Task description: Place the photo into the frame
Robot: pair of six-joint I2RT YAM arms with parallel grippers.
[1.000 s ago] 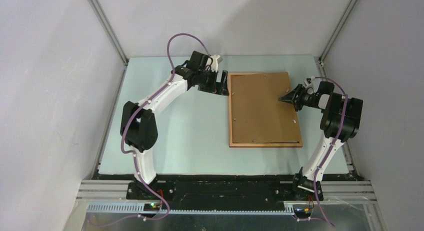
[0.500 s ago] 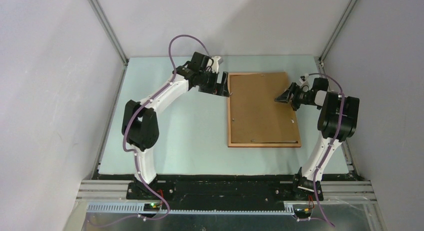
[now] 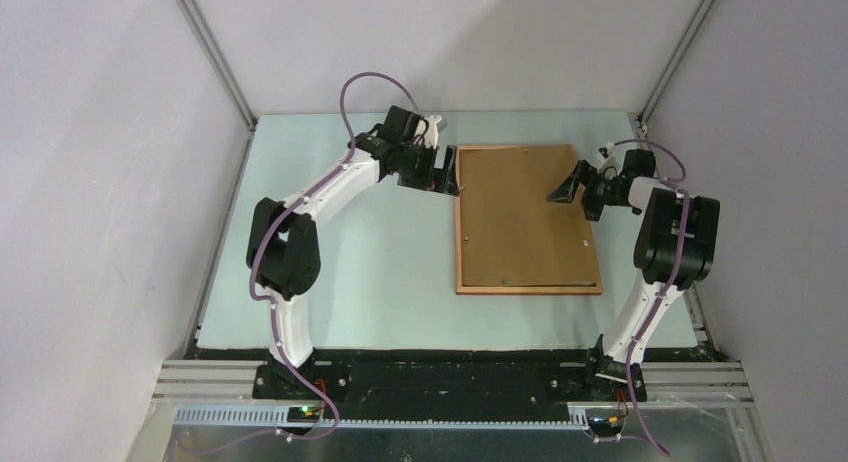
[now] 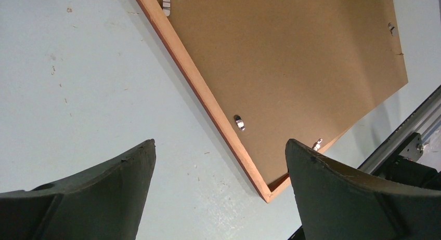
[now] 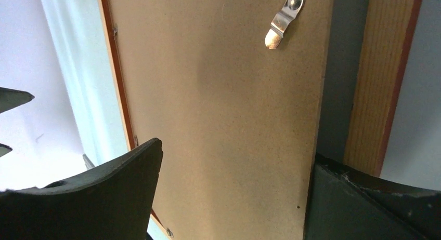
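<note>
You are flanking the thin orange-brown wooden frame [image 3: 459, 237], face-down on the tabletop [image 3: 380, 272] beneath its flat brown backing board [image 3: 520, 217], left end effector [image 3: 447, 174] and right end effector [image 3: 560, 187] both released; photo unseen. Probably turning clips [image 5: 281, 19] next.

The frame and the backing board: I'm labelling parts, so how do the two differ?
The frame is a narrow orange-brown wooden rim; the backing board is a broad, flat, duller brown sheet. The frame runs around the outside; the backing board lies within it. Both are rectangular and lie on the table.
</note>
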